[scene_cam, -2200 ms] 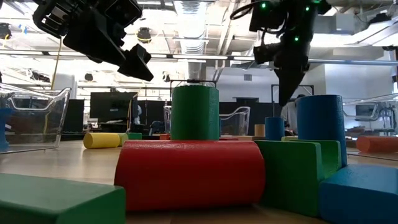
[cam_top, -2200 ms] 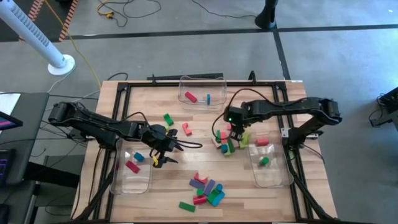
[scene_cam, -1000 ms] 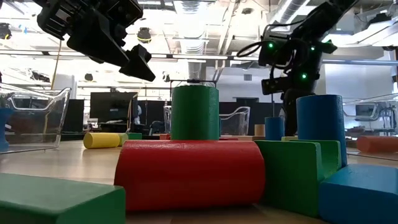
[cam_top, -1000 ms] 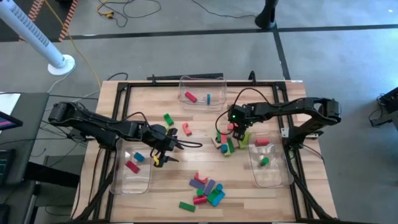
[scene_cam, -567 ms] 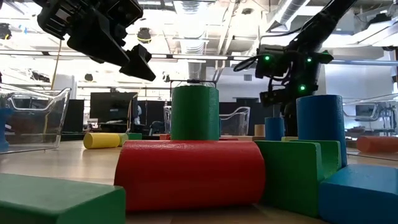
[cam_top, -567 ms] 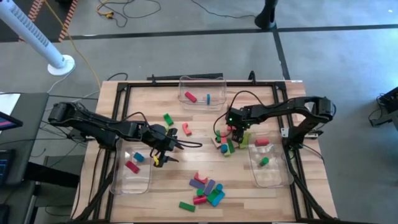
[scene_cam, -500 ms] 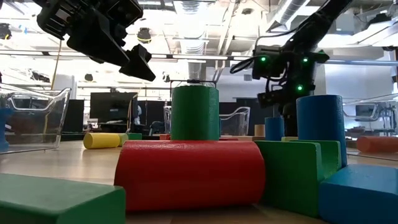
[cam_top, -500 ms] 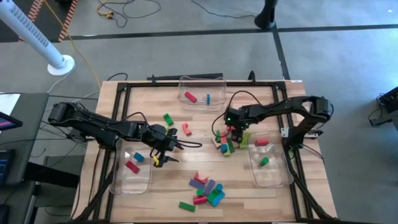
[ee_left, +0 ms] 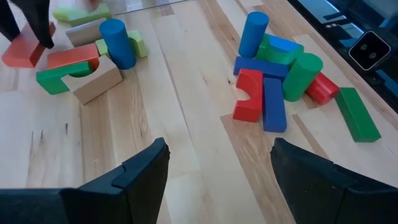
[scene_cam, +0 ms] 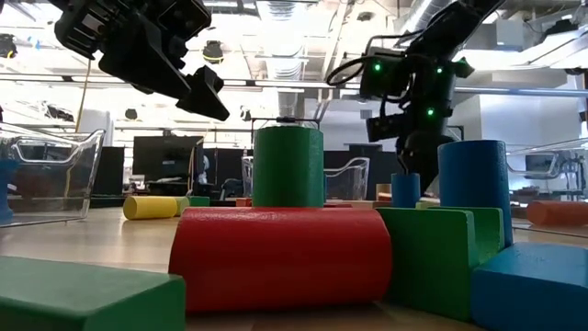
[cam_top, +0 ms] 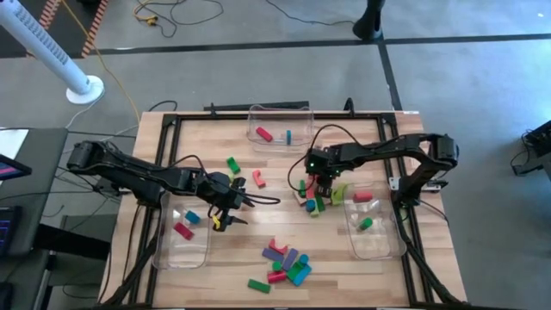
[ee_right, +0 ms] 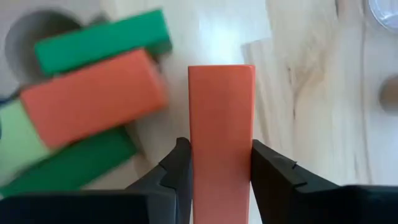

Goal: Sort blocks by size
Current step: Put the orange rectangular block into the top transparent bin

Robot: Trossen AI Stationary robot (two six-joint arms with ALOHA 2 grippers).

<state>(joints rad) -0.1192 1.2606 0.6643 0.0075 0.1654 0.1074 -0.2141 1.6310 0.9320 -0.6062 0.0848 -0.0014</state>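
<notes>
The blocks lie in loose groups on the wooden table: one group near the front (cam_top: 284,258) and one at the middle right (cam_top: 312,200). My right gripper (cam_top: 320,182) stands over the middle-right group, shut on an orange-red bar (ee_right: 221,124). A green bar (ee_right: 102,40) and another orange-red block (ee_right: 87,99) lie beside it. My left gripper (cam_top: 231,207) hovers open and empty left of the table's middle. It also shows in its own wrist view (ee_left: 217,168) and in the low view (scene_cam: 197,92). My right gripper pinches the orange-red bar by its two long sides (ee_right: 221,180), near one end, between its two fingers (ee_right: 177,174). The fingers point down from above and lie across the bar. The bar lies level in the hold. I cannot tell whether it is clear of the table.
Three clear bins stand on the table: at the far edge (cam_top: 279,129), near left (cam_top: 182,234) and near right (cam_top: 372,226), each with a few blocks. A green block (cam_top: 232,164), a red one (cam_top: 257,178) and a yellow one (cam_top: 215,222) lie loose near the left gripper.
My right gripper has gone down over the middle-right group. The orange-red bar stays between its fingers.
</notes>
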